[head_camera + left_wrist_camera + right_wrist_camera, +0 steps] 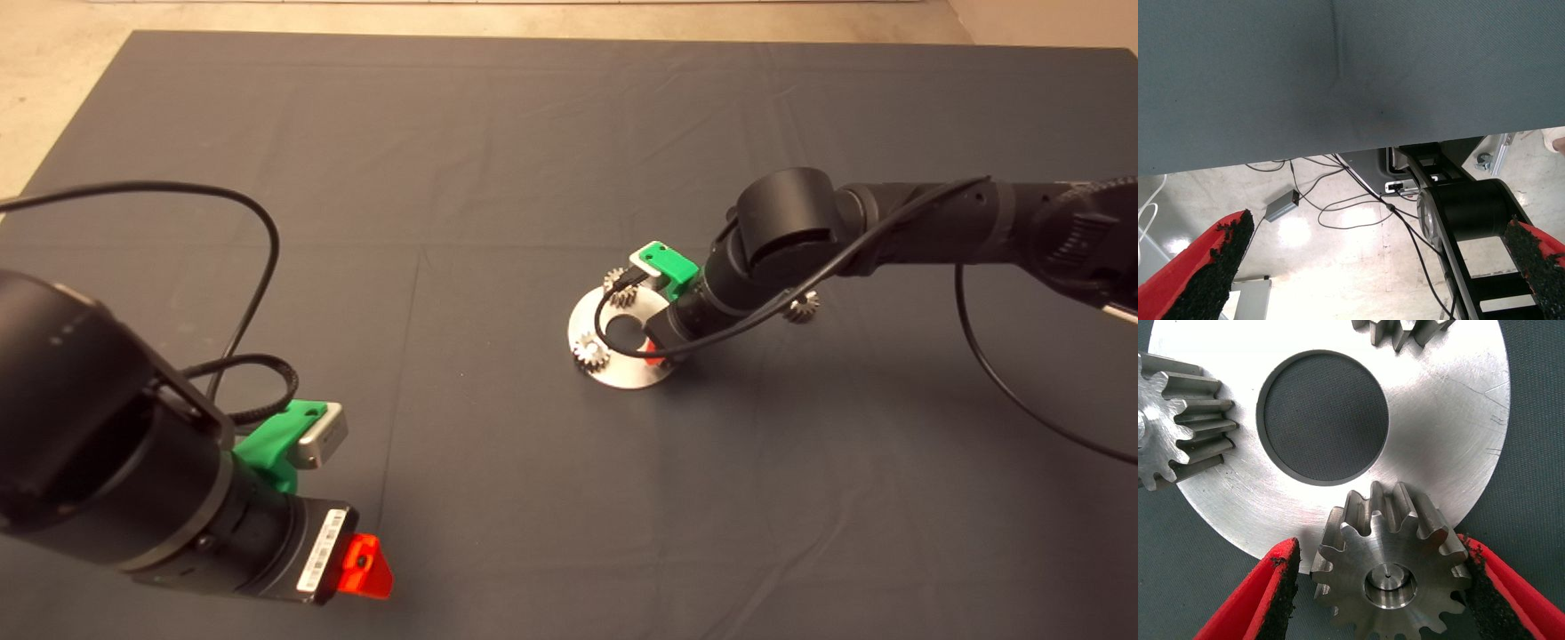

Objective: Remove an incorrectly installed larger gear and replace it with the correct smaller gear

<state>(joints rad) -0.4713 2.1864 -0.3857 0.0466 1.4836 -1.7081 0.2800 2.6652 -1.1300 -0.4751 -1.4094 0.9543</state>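
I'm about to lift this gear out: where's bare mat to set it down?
Bare mat lies between the parked left gripper and the plate, and across the far side. Crowded: the plate, with two silvery gears and the larger gear inside the open right gripper; the smaller gear lies beside that arm.

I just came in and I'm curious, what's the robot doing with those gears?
The right end effector is down at the round metal plate, its open fingers either side of the larger gear at the plate's edge. The smaller gear lies on the mat beside the plate. The left end effector waits off to the left.
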